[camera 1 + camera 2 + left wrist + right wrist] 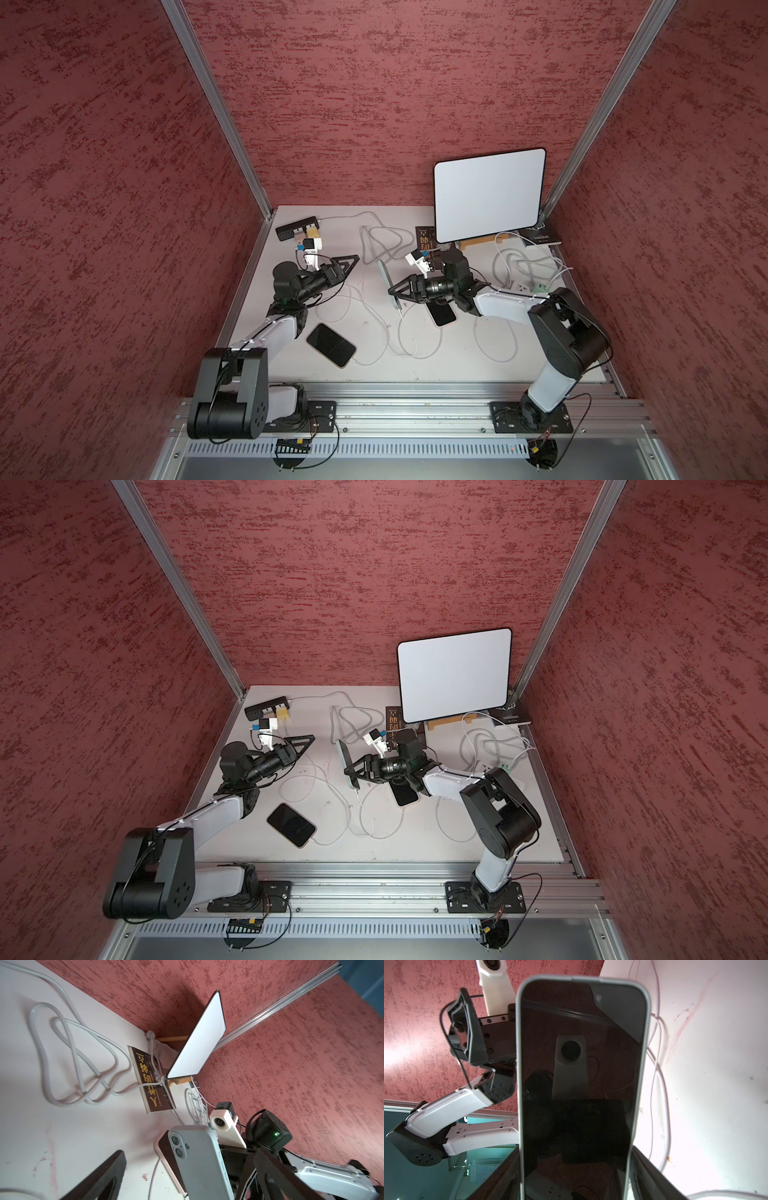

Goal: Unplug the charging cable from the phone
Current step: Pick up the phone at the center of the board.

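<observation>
My right gripper (398,291) is shut on a phone (388,282) in a pale blue case, holding it on edge above the table in both top views. The jaws clamp the long sides of the phone (581,1084), whose dark screen faces the right wrist camera. A white charging cable (405,332) hangs from its near end and loops over the table; the plug looks seated. My left gripper (347,265) is open and empty, a short way left of the phone. In the left wrist view the phone's back (199,1167) and camera lenses lie ahead of the spread fingers (99,1178).
A black phone (331,345) lies near the front with its own cable. A pink-cased phone (444,316) lies under the right arm. At the back stand a white tablet (489,195), a dark book (426,239) and a black hub (297,226). Cable loops (380,245) cross the table.
</observation>
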{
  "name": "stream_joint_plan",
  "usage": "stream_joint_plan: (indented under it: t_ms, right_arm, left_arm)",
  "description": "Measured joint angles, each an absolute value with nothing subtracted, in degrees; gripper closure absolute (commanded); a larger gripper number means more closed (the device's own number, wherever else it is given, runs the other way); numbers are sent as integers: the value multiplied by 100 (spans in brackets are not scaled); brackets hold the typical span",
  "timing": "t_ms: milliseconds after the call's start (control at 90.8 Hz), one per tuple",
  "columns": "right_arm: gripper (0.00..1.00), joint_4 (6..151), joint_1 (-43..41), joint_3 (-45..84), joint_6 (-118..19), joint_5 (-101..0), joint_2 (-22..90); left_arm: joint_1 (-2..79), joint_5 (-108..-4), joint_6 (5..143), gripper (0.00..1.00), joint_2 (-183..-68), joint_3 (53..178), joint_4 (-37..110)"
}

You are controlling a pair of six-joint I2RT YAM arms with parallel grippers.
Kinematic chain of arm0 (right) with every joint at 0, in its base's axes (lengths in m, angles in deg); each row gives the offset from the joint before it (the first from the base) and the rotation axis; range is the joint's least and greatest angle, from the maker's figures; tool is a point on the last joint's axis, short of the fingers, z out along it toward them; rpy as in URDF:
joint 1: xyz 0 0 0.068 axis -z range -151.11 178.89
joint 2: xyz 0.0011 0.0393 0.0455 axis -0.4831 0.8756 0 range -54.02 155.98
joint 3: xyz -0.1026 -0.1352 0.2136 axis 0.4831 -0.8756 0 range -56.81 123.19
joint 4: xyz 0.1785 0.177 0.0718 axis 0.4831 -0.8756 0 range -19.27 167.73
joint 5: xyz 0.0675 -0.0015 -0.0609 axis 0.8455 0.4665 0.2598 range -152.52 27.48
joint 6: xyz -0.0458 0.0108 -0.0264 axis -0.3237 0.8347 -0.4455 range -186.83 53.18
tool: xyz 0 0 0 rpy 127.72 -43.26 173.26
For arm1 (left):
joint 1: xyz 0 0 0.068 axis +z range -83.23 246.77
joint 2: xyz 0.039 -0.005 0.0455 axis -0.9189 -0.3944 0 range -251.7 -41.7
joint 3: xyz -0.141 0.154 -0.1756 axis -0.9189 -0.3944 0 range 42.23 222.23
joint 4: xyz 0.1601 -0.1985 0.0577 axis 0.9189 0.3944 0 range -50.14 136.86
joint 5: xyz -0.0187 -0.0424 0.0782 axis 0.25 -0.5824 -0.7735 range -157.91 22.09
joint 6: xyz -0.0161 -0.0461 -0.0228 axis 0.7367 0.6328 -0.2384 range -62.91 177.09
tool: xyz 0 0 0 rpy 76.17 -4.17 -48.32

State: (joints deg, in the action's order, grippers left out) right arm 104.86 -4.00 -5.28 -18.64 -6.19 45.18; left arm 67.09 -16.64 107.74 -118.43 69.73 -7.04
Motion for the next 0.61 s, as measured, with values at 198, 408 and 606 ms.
stream_joint_plan:
  t_ms: [198, 408, 606]
  right_arm:
    - [64, 10834, -400, -604, -1663, -472, 4496]
    - [63, 10963, -400, -637, -1556, -418, 4387]
    - [64, 11022, -441, -641, -1475, -374, 4214]
  left_arm:
    - [6663, -978, 11882, 0, -12966, 6927, -2822]
    - [6311, -667, 12208, 0, -13294, 6973, -3578]
    - [6055, -530, 12206, 0, -13338, 7129, -3862]
